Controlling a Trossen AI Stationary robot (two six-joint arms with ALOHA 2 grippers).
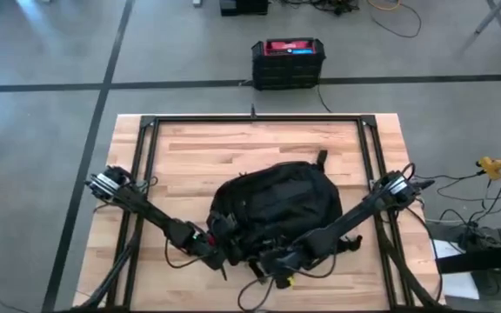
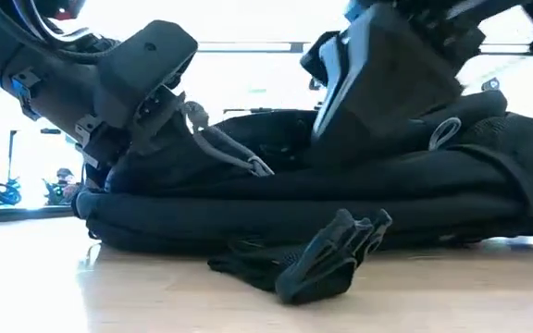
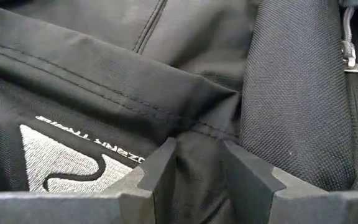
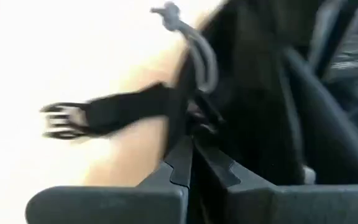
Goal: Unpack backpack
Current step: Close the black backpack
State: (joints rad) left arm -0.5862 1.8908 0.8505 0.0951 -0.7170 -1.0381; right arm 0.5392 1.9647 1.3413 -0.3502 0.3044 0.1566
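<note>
The black backpack (image 1: 277, 202) lies flat on the wooden table, its pale triangular logo (image 3: 67, 163) showing in the left wrist view. My left gripper (image 1: 218, 242) is at the backpack's near left edge, open over its cloth. My right gripper (image 1: 272, 261) is at the near edge, just right of the left one. Its fingers are closed at a zip pull with a grey cord (image 4: 194, 56). A black strap with a buckle (image 4: 73, 118) lies on the table beside it. My left gripper (image 3: 199, 163) holds its two fingers apart over the backpack's black cloth (image 3: 197, 140), beside the logo. The backpack stays lying on the table. My right gripper (image 4: 191, 146) has its fingertips closed on the dark zip pull (image 4: 202, 118) at the foot of the grey cord. Blur hides the exact hold.
A rigid black box with a red top (image 1: 287, 63) stands on the floor beyond the far edge. A black frame (image 1: 259, 119) runs around the tabletop. Bare wood (image 1: 250, 143) lies on the far side of the backpack. A loose buckled strap (image 2: 331, 254) lies in front of the backpack in the low view.
</note>
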